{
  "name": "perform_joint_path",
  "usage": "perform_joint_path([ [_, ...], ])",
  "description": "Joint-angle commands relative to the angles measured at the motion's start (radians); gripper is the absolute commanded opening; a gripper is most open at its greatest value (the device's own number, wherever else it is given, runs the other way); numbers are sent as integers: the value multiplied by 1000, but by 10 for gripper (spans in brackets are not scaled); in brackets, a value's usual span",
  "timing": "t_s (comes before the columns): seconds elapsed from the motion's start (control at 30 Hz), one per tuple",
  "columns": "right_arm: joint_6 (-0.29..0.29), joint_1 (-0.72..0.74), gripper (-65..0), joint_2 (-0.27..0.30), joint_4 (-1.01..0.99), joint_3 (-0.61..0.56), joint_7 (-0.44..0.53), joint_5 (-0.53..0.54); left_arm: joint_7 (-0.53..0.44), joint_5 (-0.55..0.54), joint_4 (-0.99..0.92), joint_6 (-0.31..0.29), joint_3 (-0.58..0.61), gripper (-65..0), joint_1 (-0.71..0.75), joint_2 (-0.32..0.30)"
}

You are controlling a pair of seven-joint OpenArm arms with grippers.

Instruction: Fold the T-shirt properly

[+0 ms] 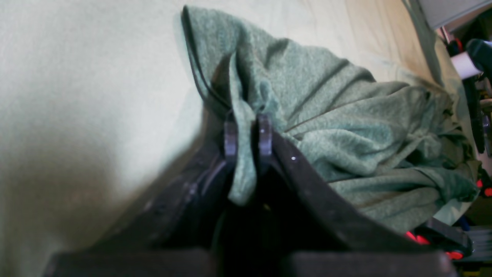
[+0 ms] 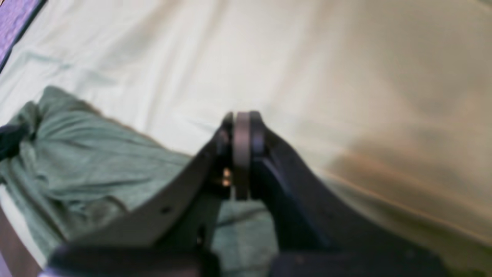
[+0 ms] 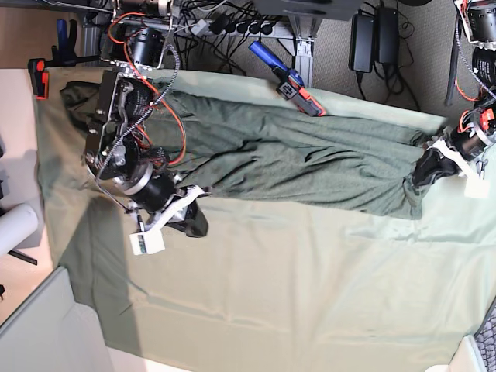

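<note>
Across the far half of the pale green table cloth (image 3: 271, 294) the T-shirt (image 3: 310, 159) lies stretched out in a long, wrinkled band, running from the far left corner to the right edge of the table in the base view. At the right end of that band the left gripper (image 1: 248, 132) has its jaws pinched down on a bunched fold of the T-shirt: the left wrist view shows a tongue of green knit squeezed between the two dark fingertips (image 1: 264, 132) and hanging below them, with the rest of the shirt spreading away in creases to the right. In the base view this gripper (image 3: 434, 164) sits at the shirt's right end, where the fabric gathers into a dark clump.

Toward the left, the right gripper (image 2: 243, 132) has its jaws pressed fully together with no cloth between them. It hovers over bare table cloth just on the near side of the T-shirt's edge (image 2: 88, 161), as the base view also shows (image 3: 190, 221). A blue-handled clamp (image 3: 285, 76) lies at the far edge of the table.
</note>
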Motion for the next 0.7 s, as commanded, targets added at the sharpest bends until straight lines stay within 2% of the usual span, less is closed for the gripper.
perform_joint_path([
  [0.0, 5, 19, -650, 16, 17, 21, 20, 29, -24, 2, 11, -1, -5, -650, -16, -17],
  [0.2, 5, 19, -650, 32, 17, 96, 19, 47, -25, 20, 11, -1, -5, -650, -58, -19],
  [0.5, 5, 19, -650, 32, 17, 97, 20, 47, -27, 96, 10, -1, -5, -650, -132, -20],
  [0.67, 5, 19, -650, 32, 17, 97, 20, 47, -72, 138, -20, -1, -4, -650, -154, -36],
])
